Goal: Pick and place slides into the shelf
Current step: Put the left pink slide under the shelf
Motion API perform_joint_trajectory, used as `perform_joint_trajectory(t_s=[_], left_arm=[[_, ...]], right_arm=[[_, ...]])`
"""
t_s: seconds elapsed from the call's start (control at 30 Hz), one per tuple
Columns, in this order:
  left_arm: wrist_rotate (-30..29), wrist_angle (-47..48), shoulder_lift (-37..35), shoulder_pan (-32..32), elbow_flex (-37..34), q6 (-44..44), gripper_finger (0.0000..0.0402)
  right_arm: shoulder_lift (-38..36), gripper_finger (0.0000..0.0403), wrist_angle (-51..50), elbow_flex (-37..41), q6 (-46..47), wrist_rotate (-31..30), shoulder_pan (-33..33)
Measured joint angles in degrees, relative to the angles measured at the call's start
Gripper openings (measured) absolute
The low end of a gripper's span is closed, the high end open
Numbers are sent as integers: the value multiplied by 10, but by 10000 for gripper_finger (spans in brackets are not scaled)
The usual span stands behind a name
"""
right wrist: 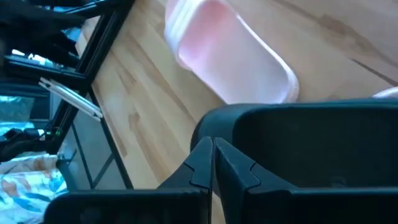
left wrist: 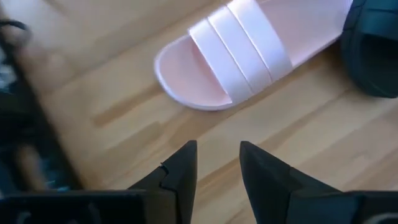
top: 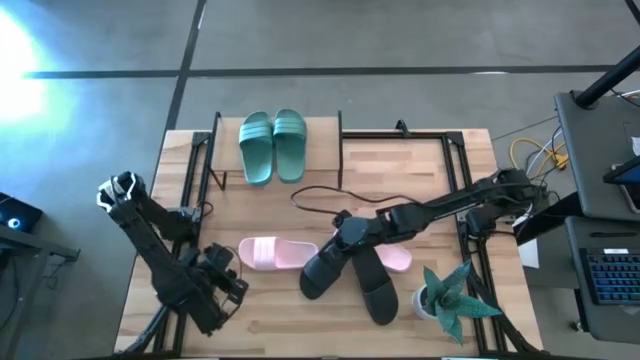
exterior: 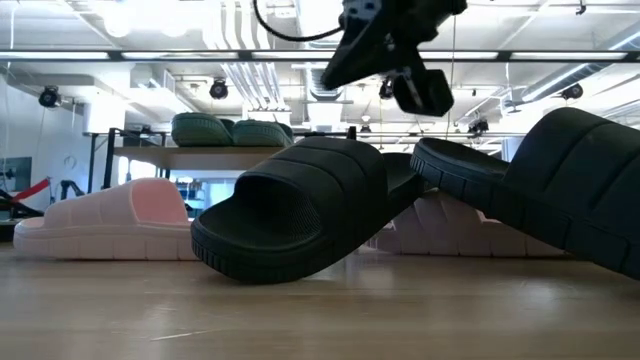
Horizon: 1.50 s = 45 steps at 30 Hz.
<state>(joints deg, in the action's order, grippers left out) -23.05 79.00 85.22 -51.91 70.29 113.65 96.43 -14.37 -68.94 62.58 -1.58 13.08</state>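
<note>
The green pair [top: 272, 146] lies on the shelf's top board [top: 318, 150] at the far side; in the low view the green pair [exterior: 230, 130] sits on that board [exterior: 200, 157]. One pink slide [top: 275, 252] lies flat mid-table. Two black slides [top: 322, 272] [top: 376, 292] cross at one end and lie partly over the second pink slide [top: 398, 260]. My right gripper [top: 345, 236] [right wrist: 213, 155] hovers shut just above the black slides [exterior: 300, 215], clear of them in the low view. My left gripper [left wrist: 217, 158] is open near the table's near-left corner, facing the first pink slide [left wrist: 230, 62].
A spiky green potted plant [top: 450, 295] stands near the table's near-right corner, close to the black slides. A dark cable [top: 320, 192] loops across the table between shelf and right arm. Bare wood lies to the right of the shelf [top: 400, 165].
</note>
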Motion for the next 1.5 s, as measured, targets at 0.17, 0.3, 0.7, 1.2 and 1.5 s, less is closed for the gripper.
perform_joint_trajectory(t_s=[0.17,0.3,0.7,1.2,1.5], left_arm=[[-42,-122,-13,22,-84,21,77],[-70,-128,-30,38,-100,82,34],[20,-148,-8,178,-50,-128,141],[23,-149,143,234,48,-224,201],[36,1,234,238,102,-225,201]], right_arm=[[1,9,0,-31,-23,-20,-2],[-17,9,-28,-58,-27,-30,-12],[-55,9,-234,-123,-41,-103,-25],[-204,9,-312,-124,-10,-269,23],[-233,9,-326,-118,0,-307,56]])
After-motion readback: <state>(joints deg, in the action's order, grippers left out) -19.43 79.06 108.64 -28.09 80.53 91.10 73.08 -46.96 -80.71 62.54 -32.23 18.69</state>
